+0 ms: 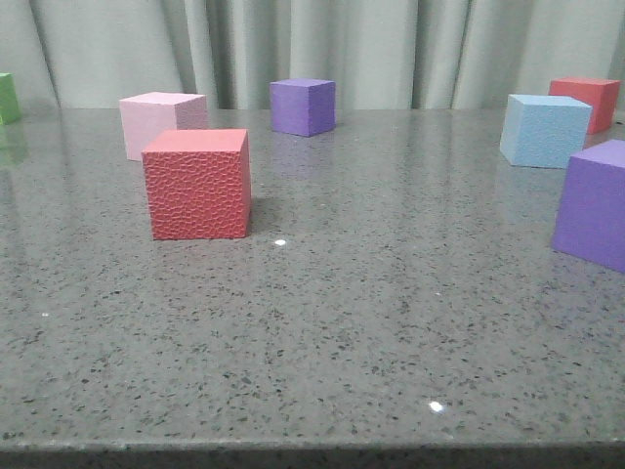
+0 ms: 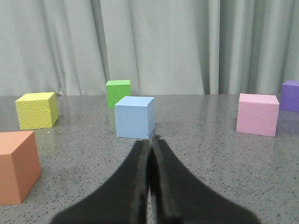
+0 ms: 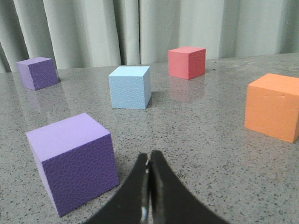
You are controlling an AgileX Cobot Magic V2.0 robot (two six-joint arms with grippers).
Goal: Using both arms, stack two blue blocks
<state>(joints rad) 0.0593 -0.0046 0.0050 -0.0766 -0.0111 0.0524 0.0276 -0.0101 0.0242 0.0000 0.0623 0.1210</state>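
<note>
While both grippers sit with fingers pressed together and nothing held, each has a blue block directly ahead. The left gripper points at the left blue block, well beyond its tips. The right gripper faces the right blue block, well apart, a purple cube beside the approach.

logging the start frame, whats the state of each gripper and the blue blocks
left gripper: shut, empty, pointing at a blue block
right gripper: shut, empty, low over the table
blue block by left arm: flat on the table, free, nothing stacked on it
blue block by right arm: flat on the table, free, unstacked
</note>
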